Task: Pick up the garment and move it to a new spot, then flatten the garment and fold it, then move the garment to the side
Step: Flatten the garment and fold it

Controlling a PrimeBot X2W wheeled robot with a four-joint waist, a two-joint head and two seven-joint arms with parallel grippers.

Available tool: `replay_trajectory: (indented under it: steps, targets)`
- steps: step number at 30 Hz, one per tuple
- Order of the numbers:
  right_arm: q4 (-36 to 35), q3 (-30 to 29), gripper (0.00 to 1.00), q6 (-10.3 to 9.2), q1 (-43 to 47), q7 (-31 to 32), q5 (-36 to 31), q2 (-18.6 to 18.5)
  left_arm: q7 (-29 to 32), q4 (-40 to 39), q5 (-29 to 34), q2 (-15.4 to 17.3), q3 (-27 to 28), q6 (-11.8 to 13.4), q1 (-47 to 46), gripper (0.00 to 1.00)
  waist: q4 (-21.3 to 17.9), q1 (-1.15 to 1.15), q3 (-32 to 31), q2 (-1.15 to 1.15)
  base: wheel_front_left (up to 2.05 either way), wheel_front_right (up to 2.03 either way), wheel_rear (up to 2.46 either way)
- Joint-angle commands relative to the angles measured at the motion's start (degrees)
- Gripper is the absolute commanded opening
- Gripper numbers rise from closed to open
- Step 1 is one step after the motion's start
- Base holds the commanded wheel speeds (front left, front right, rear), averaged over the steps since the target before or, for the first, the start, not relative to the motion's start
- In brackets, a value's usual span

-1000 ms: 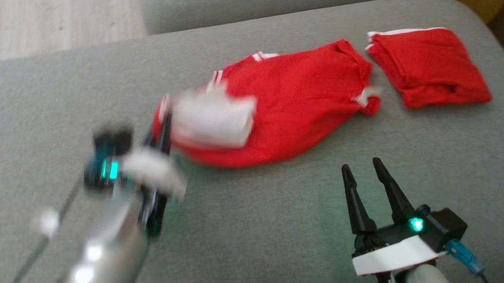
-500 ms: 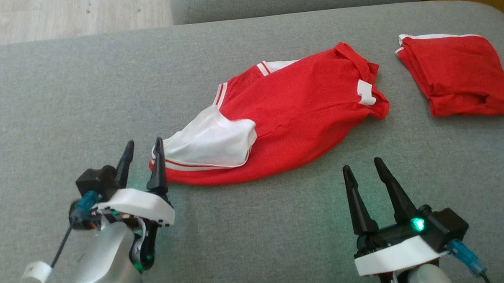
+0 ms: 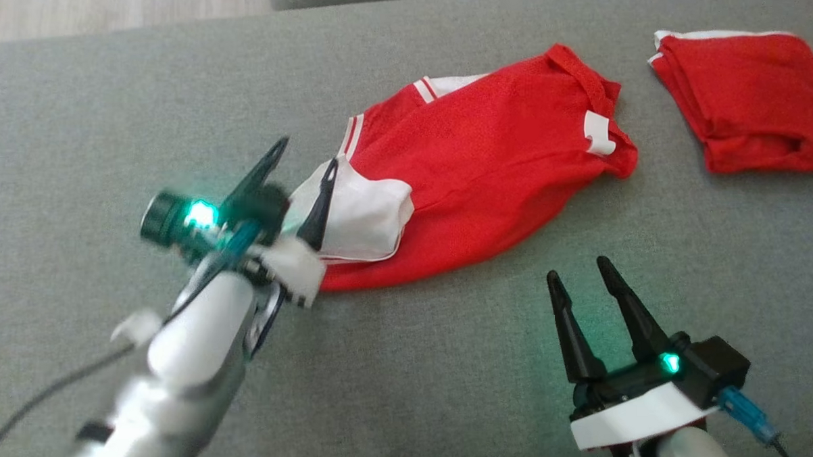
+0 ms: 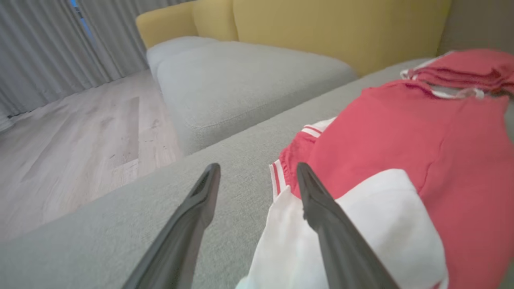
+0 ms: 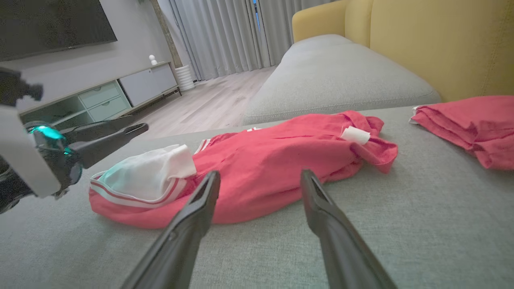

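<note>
Sprawling on a grey sofa seat [image 3: 79, 109], with wood floor [image 4: 80, 140] and a yellow backrest [image 4: 321, 24] beyond, the red garment [image 3: 490, 157] lies crumpled. The left jaws gape wide and empty, one finger over its white lining [image 3: 366, 213]. The right jaws hover nearby, spread wide, holding nothing. A folded red cloth [image 3: 749, 92] lies apart.

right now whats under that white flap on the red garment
The white flap lies on the red garment, over its striped edge. The grey sofa cushion shows around it. Anything tucked beneath the flap is covered.
</note>
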Motion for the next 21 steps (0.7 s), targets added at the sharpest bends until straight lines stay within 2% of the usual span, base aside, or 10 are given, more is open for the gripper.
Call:
replay_trajectory:
  steps: [1, 5, 9, 13, 18, 19, 20, 21]
  targets:
    - [-1.83, 1.47, 1.00, -0.05, -2.03, -0.36, 0.22, -0.76, 2.13, 0.36, 1.77, 0.97, 0.31, -0.53, -4.73, 1.00, -0.31, 0.00, 1.01, 0.00, 0.00, 0.00, 0.00]
    - [-1.71, 1.67, 1.00, -0.05, -2.61, -0.36, 0.45, -1.41, 8.68, 5.40, 5.56, 0.33, -3.64, -1.63, -10.81, 1.00, -0.57, 0.00, 2.40, 0.00, 0.00, 0.00, 0.00]
    - [-1.62, 1.89, 1.00, -0.05, -2.78, -0.36, 0.50, -1.85, 13.65, 8.88, 6.61, -0.85, -5.67, -3.05, -14.30, 1.00, -0.70, 0.00, 3.15, 0.00, 0.00, 0.00, 0.00]
    - [-1.65, 2.20, 1.00, -0.05, -2.62, -0.36, 0.50, -2.02, 16.15, 11.00, 6.65, -1.50, -6.64, -3.87, -15.69, 1.00, -0.74, 0.00, 3.37, 0.00, 0.00, 0.00, 0.00]
    - [-1.48, 2.59, 1.00, -0.05, -2.45, -0.36, 0.41, -2.07, 16.44, 12.80, 5.67, -1.86, -6.81, -4.65, -15.86, 1.00, -0.66, 0.00, 3.24, 0.00, 0.00, 0.00, 0.00]
    - [-1.45, 2.67, 1.00, -0.05, -2.44, -0.36, 0.40, -2.09, 16.40, 13.08, 5.24, -2.02, -6.79, -5.11, -15.82, 0.97, -0.62, 0.00, 3.19, 0.00, 0.00, 0.00, 0.00]
    - [-1.44, 2.72, 1.00, -0.05, -2.42, -0.36, 0.40, -2.14, 16.25, 13.29, 4.77, -2.19, -6.74, -5.55, -15.77, 0.82, -0.59, 0.00, 3.15, 0.00, 0.00, 0.00, 0.00]
    - [-1.43, 2.77, 1.00, -0.05, -2.41, -0.36, 0.40, -2.19, 15.88, 13.40, 4.36, -2.35, -6.67, -5.85, -15.74, 0.56, -0.55, 0.00, 3.10, 0.00, 0.00, 0.00, 0.00]
